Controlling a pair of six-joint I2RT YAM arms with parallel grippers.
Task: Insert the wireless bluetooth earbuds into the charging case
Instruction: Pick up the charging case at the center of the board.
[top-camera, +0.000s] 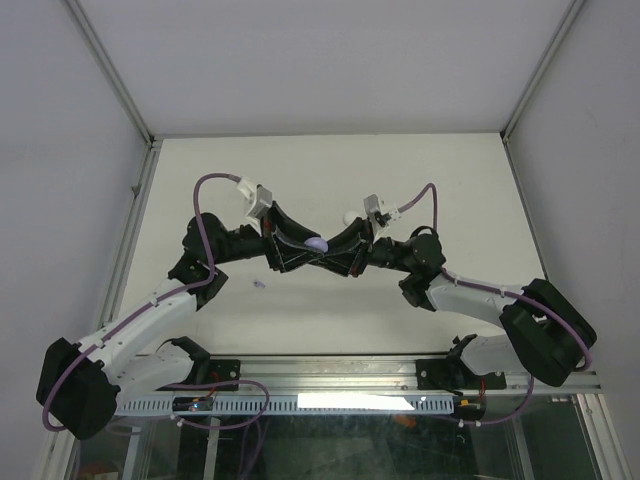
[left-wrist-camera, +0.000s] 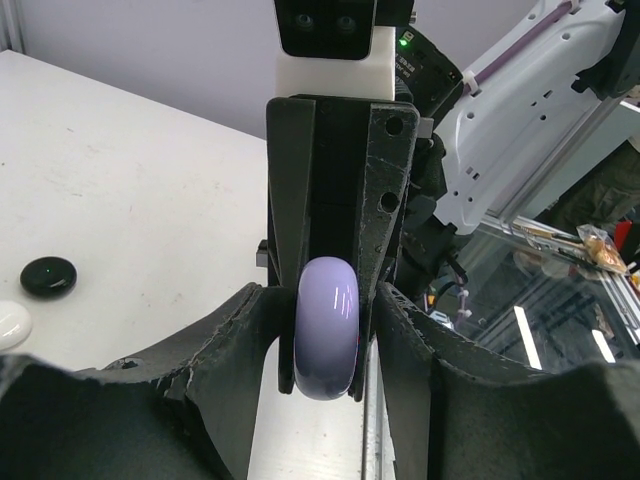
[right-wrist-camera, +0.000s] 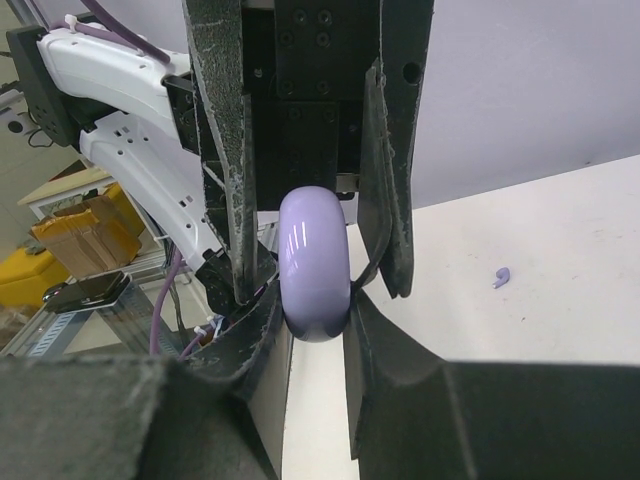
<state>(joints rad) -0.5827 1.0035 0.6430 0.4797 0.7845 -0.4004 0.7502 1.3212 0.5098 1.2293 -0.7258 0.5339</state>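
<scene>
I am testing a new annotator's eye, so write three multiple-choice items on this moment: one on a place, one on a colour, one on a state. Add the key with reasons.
1. Where is the loose earbud?
A. on the metal rail
B. on the table
C. on an arm

2. What colour is the round case held up between the two arms?
A. lavender
B. black
C. white

3. How is the right pincer?
A. wide open and empty
B. out of view
C. shut on the round case

Key:
1 B, the earbud lies alone on the table in the right wrist view.
2 A, both wrist views show the case pale purple.
3 C, it clamps the case from both sides.
</scene>
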